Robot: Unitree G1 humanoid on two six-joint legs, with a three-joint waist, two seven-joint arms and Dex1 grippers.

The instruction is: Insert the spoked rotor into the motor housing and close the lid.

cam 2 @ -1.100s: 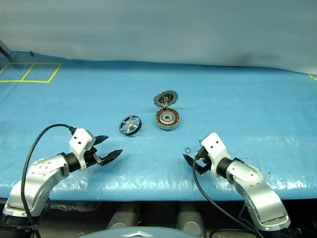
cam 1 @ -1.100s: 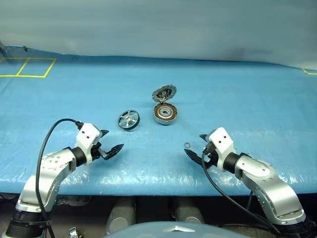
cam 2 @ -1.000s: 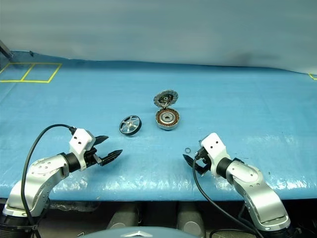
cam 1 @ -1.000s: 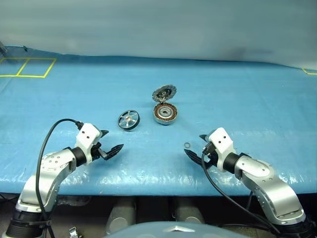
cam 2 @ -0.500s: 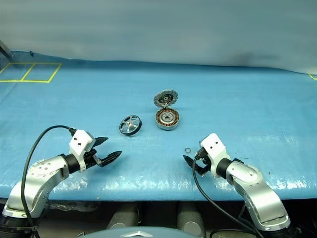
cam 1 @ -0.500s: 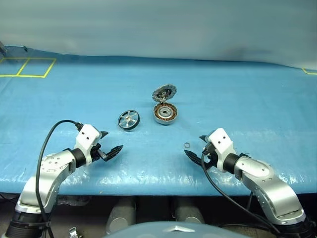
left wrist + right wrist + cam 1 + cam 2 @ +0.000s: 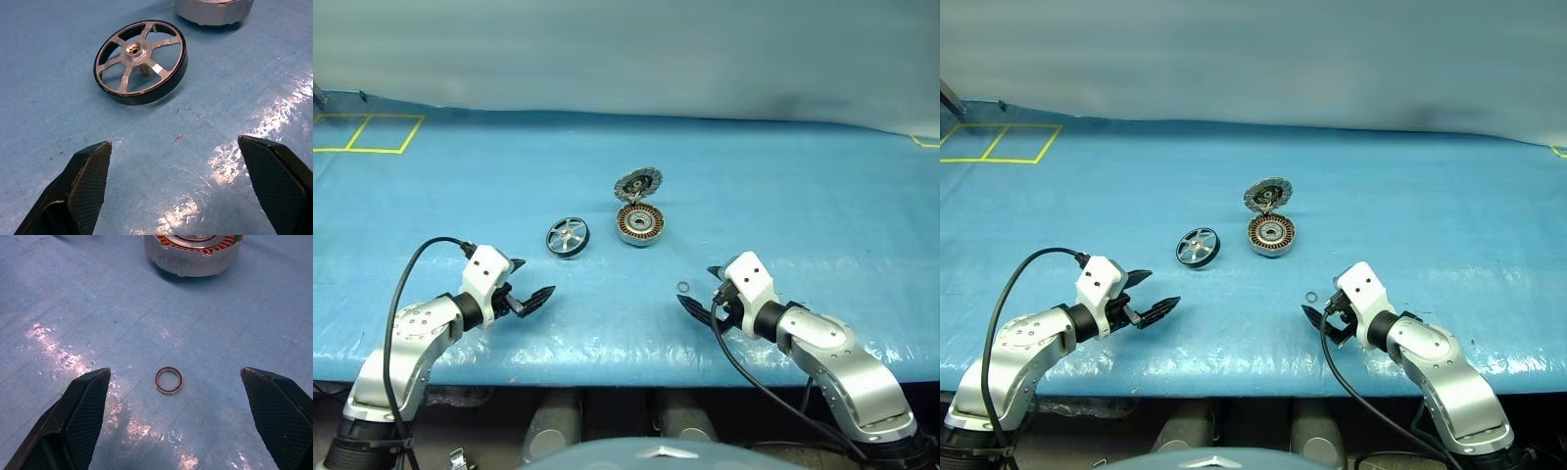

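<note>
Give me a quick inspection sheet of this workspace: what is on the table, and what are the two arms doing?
Surface: blue sheet, wrinkled, glare patches near the front edge.
Job's things: spoked rotor lying tilted, apart from the motor housing; lid tilted up at the housing's far edge, housing uncovered.
Clutter: small ring lying loose before the right gripper.
Grippers: left gripper open, empty, facing the rotor; right gripper open, empty.
Cables: black cable looping over the left arm; another hanging from the right wrist.
Surroundings: yellow tape squares at far left; pale wall behind.
</note>
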